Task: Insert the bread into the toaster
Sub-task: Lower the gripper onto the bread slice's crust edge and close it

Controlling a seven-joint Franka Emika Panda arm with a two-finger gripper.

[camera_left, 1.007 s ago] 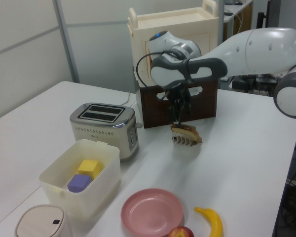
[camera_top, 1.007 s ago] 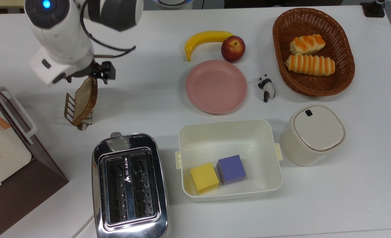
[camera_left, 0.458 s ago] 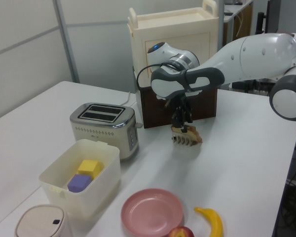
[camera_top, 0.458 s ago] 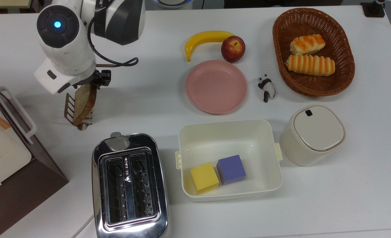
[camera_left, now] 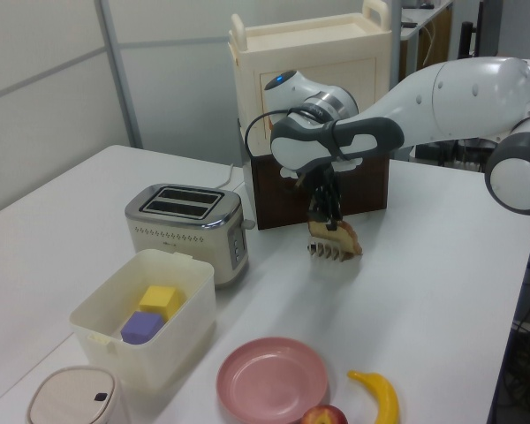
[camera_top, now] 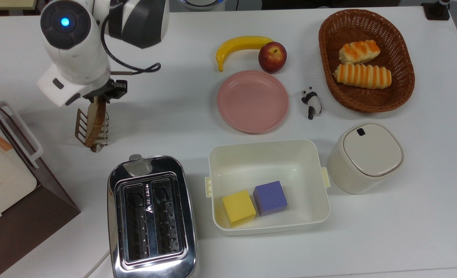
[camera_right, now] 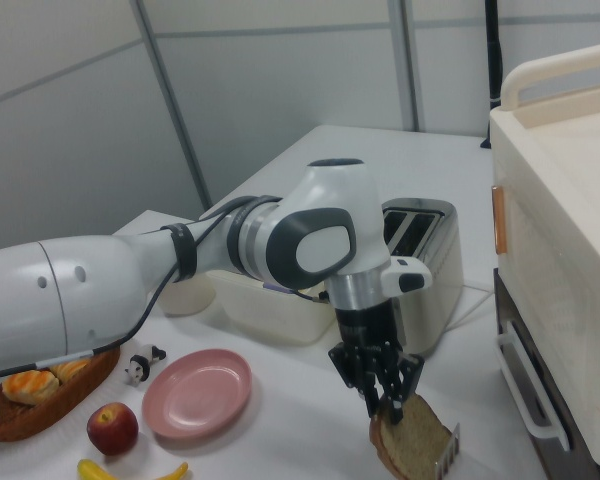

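Now our end effector (camera_right: 388, 398) pinches one slice of bread (camera_top: 93, 120) in its rack (camera_top: 81, 124); one toaster (camera_top: 151, 217) waits nearby.

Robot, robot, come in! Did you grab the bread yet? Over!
Gripper at the bread's top edge, grip unclear. Bread upright in its rack. Toaster slots empty, path clear.

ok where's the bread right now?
In the top view's left, the bread stands on edge in a small rack above the toaster, with the end effector at its top edge.

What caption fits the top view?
End effector at the bread slice in its rack, beside the chrome toaster.
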